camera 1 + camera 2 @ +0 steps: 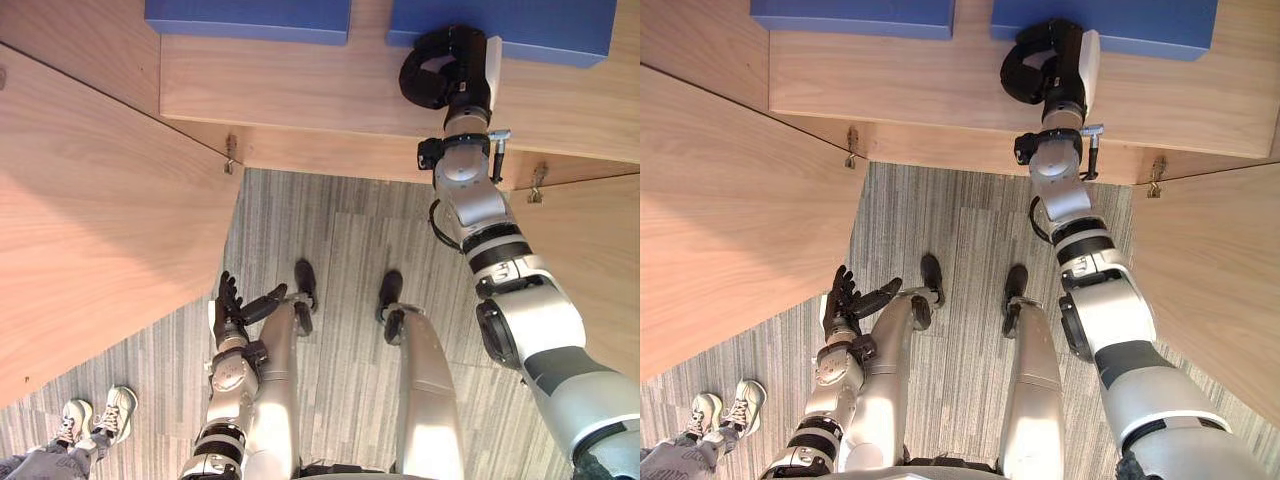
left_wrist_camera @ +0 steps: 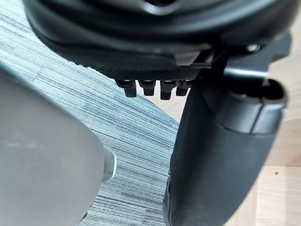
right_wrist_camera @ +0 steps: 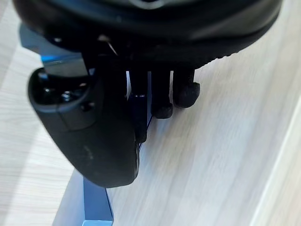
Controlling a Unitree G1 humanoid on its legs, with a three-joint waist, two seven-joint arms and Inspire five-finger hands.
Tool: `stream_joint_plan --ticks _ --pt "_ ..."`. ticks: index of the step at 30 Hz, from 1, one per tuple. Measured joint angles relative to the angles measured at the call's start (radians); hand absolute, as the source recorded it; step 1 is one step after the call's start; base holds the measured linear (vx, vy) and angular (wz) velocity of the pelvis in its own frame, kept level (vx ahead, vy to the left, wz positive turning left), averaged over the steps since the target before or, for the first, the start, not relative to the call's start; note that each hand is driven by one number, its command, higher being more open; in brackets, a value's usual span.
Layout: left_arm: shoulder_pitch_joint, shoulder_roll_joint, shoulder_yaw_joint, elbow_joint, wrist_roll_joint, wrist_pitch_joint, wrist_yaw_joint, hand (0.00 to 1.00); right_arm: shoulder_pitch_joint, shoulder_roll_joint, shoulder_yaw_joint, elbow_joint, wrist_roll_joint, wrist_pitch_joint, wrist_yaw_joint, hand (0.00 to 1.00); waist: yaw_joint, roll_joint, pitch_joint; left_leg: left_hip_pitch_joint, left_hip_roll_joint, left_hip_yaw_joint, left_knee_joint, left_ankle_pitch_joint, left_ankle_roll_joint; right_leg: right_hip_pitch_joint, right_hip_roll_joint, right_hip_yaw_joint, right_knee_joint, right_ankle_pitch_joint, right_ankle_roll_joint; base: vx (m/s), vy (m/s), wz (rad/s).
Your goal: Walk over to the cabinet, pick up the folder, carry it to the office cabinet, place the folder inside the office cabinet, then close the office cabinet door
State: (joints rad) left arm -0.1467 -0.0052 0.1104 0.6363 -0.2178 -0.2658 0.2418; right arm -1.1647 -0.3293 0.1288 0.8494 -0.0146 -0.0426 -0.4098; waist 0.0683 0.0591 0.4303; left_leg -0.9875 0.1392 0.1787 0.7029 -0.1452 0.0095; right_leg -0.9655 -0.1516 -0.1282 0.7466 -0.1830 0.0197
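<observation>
Your right hand (image 1: 455, 65), top right, has curled onto the folder (image 1: 545, 25) edge, pushing it into place. Left hand (image 1: 232, 310) just dangles open, lower left.

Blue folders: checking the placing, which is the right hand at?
The folder on the robot's right; the right hand is at its edge, the left folder lies apart.

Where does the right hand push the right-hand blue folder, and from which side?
By its near edge, from the front. The folder lies flat on the shelf, that edge facing the robot, and the right hand is at it. The left hand hangs open.
</observation>
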Motion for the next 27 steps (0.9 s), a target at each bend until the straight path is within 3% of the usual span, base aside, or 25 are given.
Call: stream_joint_plan --ticks 2,4,6,8,10,13,16,17,20,22,27 --pt "-0.001 -0.002 0.000 -0.001 -0.003 0.001 0.000 1.00 0.007 -0.005 0.004 -0.030 0.066 0.012 -0.002 0.00 0.001 0.001 0.000 -0.001 0.011 0.007 0.000 0.006 0.001 0.000 0.001 -0.008 0.000 0.002 -0.003 -0.05 -0.044 0.06" --pt "-0.008 -0.007 0.001 -0.003 -0.018 0.007 0.000 1.00 0.097 -0.011 -0.010 -0.216 0.110 0.019 -0.010 0.00 0.008 0.001 0.000 -0.002 0.023 0.010 0.009 0.014 0.011 0.003 0.008 -0.012 0.001 0.003 -0.004 -0.02 -0.046 -0.03" --pt "-0.009 -0.016 0.001 -0.007 -0.019 0.023 0.000 1.00 0.282 -0.011 -0.014 -0.506 0.111 -0.006 -0.010 0.00 0.006 0.001 0.000 0.019 0.037 0.015 0.029 0.009 0.012 0.036 0.015 -0.015 0.002 0.002 -0.004 0.03 -0.023 -0.05" --pt "-0.008 -0.024 -0.002 0.001 -0.016 0.042 -0.001 1.00 0.432 0.000 -0.017 -0.635 0.113 -0.041 0.002 0.00 0.001 0.001 0.000 0.067 0.040 0.016 0.033 -0.003 0.010 0.091 0.016 -0.018 -0.002 -0.004 -0.002 0.05 -0.001 0.00" --pt "0.020 -0.033 -0.014 0.002 -0.010 0.053 -0.012 1.00 0.684 0.061 -0.010 -0.748 0.133 -0.096 0.055 0.00 -0.009 0.000 0.000 0.189 0.051 0.026 0.032 -0.044 0.010 0.215 0.027 -0.013 -0.030 -0.025 0.003 0.02 0.002 -0.13" --pt "0.063 -0.026 -0.033 0.005 0.046 0.063 -0.034 1.00 0.933 0.141 0.009 -0.794 0.142 -0.135 0.129 0.00 -0.038 -0.005 -0.003 0.308 0.057 0.051 0.003 -0.069 -0.001 0.325 0.038 0.003 -0.073 -0.038 0.002 -0.01 0.015 -0.21" --pt "0.110 -0.006 -0.053 0.053 0.078 0.082 -0.053 1.00 1.152 0.200 0.003 -0.741 0.116 -0.134 0.179 0.00 -0.057 -0.017 -0.022 0.447 0.063 0.095 -0.087 -0.064 -0.010 0.446 0.063 0.033 -0.189 -0.003 0.016 0.04 0.031 -0.45" --pt "0.130 0.006 -0.060 0.088 0.084 0.088 -0.056 1.00 1.209 0.229 -0.022 -0.680 0.092 -0.133 0.190 1.00 -0.069 -0.027 -0.049 0.490 0.064 0.116 -0.126 -0.060 -0.016 0.483 0.073 0.047 -0.241 0.018 0.021 0.10 0.037 -0.40" --pt "0.153 0.040 -0.057 0.172 0.096 0.097 -0.066 1.00 1.255 0.287 -0.144 -0.408 0.090 -0.132 0.200 1.00 -0.108 -0.046 -0.118 0.607 0.053 0.151 -0.237 -0.033 -0.014 0.602 0.099 0.081 -0.406 0.096 0.030 0.18 0.022 -0.42" --pt "0.162 0.049 -0.055 0.195 0.101 0.101 -0.079 1.00 1.259 0.292 -0.215 -0.295 0.090 -0.117 0.198 1.00 -0.115 -0.047 -0.143 0.666 0.046 0.178 -0.286 -0.021 -0.013 0.661 0.104 0.103 -0.486 0.131 0.037 0.18 0.048 -0.42" --pt "0.194 0.069 -0.018 0.217 0.122 0.110 -0.096 1.00 1.305 0.292 -0.386 -0.123 0.132 -0.102 0.199 1.00 -0.143 -0.049 -0.216 0.813 -0.003 0.240 -0.445 0.010 -0.016 0.783 0.099 0.171 -0.661 0.204 0.058 0.17 0.038 -0.40"
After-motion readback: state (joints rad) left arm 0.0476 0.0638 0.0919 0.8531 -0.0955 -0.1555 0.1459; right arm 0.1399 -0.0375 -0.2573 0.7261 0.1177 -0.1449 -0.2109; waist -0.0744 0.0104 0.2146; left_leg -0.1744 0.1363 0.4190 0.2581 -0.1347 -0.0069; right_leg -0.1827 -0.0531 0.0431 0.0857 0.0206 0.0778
